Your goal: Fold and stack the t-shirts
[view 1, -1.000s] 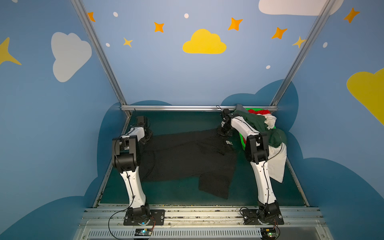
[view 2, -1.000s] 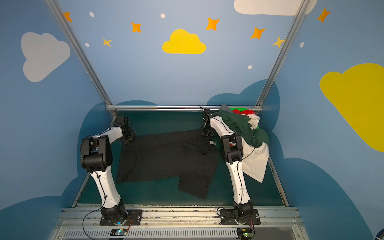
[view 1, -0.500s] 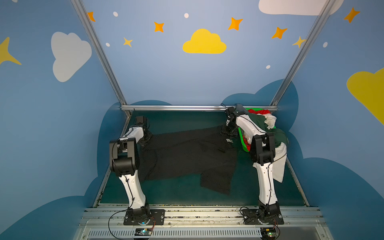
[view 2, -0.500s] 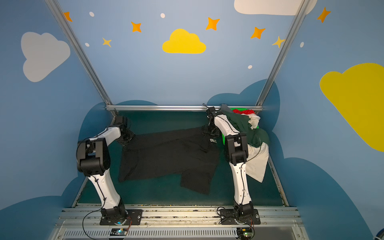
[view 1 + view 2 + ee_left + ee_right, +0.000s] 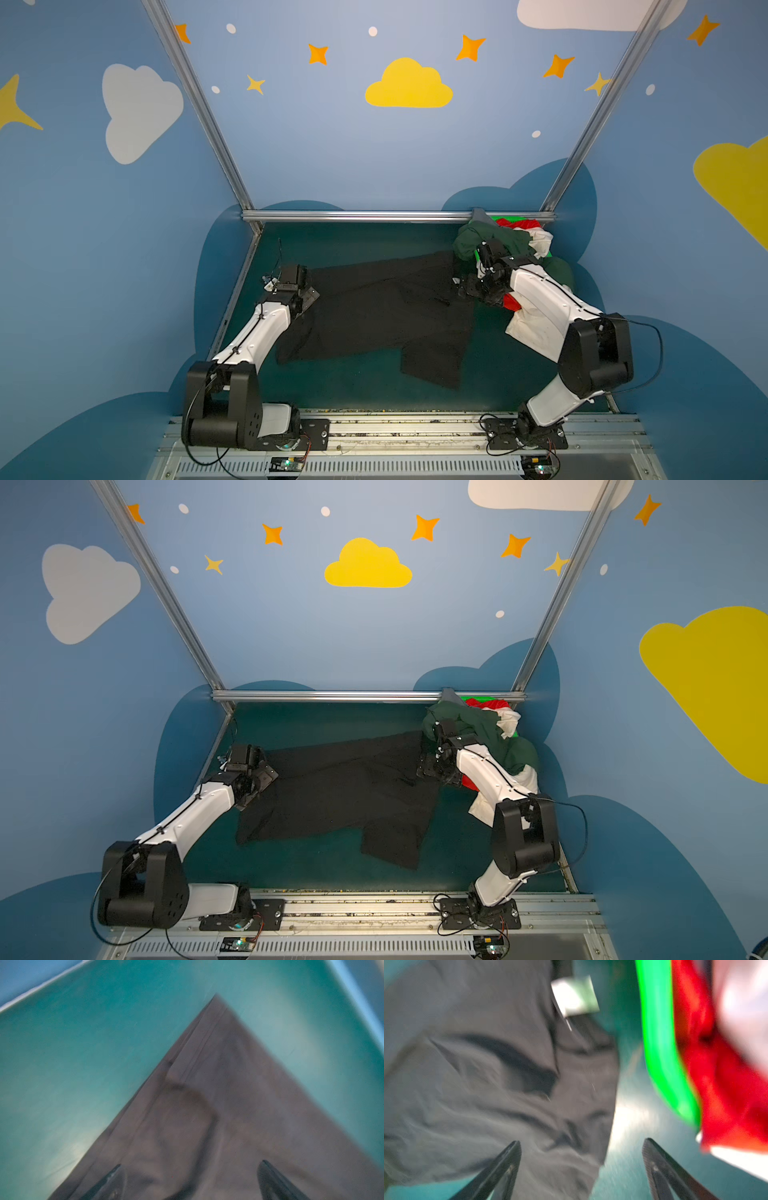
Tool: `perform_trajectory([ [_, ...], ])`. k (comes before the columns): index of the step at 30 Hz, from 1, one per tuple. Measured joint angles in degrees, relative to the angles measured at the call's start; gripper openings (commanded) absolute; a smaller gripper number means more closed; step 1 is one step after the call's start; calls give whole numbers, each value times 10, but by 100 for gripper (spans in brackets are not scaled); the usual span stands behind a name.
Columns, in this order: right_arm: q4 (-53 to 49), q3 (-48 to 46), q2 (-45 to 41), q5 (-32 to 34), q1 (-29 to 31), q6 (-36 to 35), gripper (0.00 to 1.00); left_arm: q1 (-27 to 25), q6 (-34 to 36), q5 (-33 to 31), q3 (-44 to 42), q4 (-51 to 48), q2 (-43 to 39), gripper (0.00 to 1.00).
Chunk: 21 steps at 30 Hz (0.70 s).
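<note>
Nearest me, a sleeve of the black t-shirt (image 5: 374,316) juts from its near-right side. The body lies spread over the green table (image 5: 353,245), flat enough, I judge, to start folding. My left gripper (image 5: 187,1184) hovers over the shirt's far-left corner, jaws wide and empty, the cloth lying loose beneath. My right gripper (image 5: 581,1167) stands just as wide and empty above the shirt's far-right edge. Beyond that edge the bright green basket (image 5: 660,1053) holds the dark green t-shirt (image 5: 467,241), red t-shirt (image 5: 726,1084) and white t-shirt (image 5: 542,241), heaped to await their turn.
</note>
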Motion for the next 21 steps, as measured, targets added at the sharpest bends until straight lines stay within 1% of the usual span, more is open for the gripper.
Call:
perform_trajectory([
  [4, 17, -119, -56, -40, 6, 13, 88, -2, -17, -5, -72, -21, -88, 100],
  [9, 33, -203, -82, -84, 33, 18, 86, -1, -37, -23, -129, -28, -156, 100],
  [17, 66, -264, -111, -124, 96, 30, 80, 9, -67, -23, -175, -41, -169, 99],
  [21, 87, -290, -114, -135, 105, 42, 74, 10, -75, -12, -199, -35, -171, 97],
])
